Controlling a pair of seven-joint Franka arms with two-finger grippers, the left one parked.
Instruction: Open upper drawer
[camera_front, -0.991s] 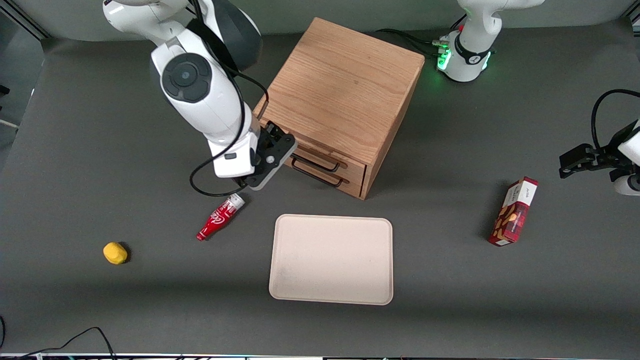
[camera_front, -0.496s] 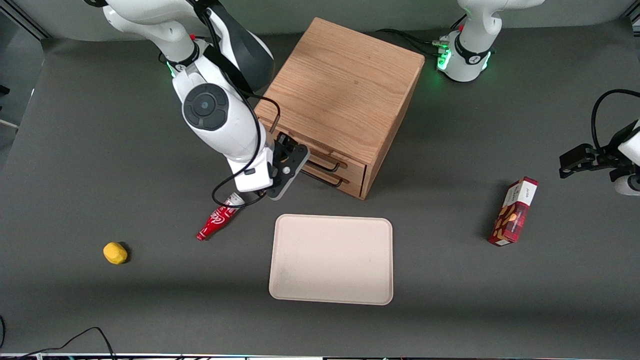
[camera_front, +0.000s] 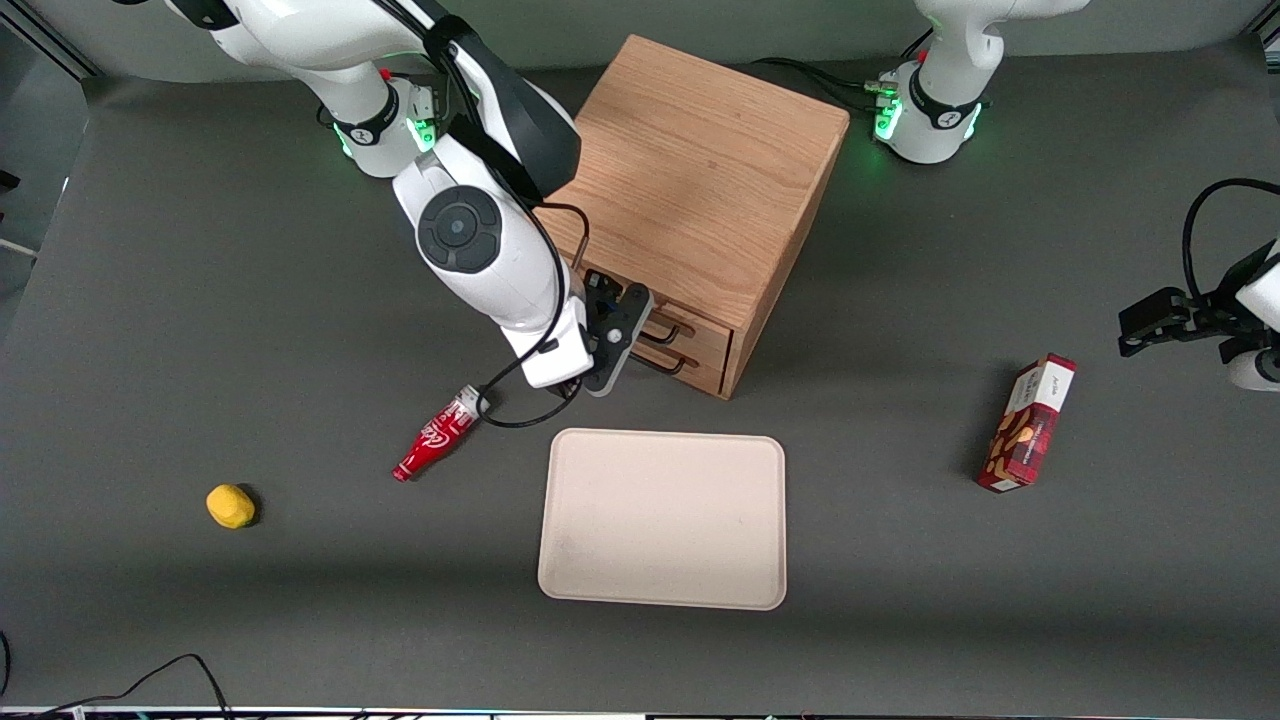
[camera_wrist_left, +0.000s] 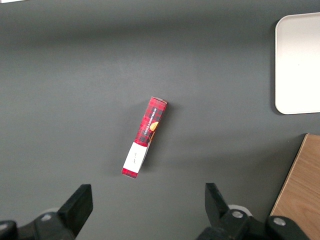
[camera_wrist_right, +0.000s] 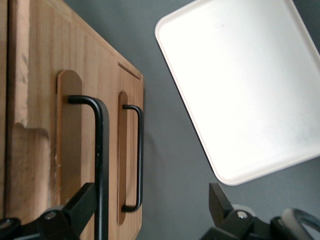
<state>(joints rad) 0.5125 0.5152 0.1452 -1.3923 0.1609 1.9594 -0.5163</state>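
The upper drawer (camera_front: 690, 330) is shut, at the cabinet's (camera_front: 690, 170) 6 o'clock face. The gripper (camera_wrist_right: 150, 217), fingers spread, sits at its handle (camera_wrist_right: 100, 165), not yet gripping; grasp and pull remain.

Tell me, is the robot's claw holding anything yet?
No, nothing yet. The gripper is open in front of the cabinet, with one finger at the upper drawer's handle, not closed on it.

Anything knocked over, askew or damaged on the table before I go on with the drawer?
Only the small red bottle and the red-and-white box lie on their sides, beside the tray. The cabinet sits angled on the table, both drawers shut. The gripper is open in front of the upper drawer, one finger by its handle. No damage shows.
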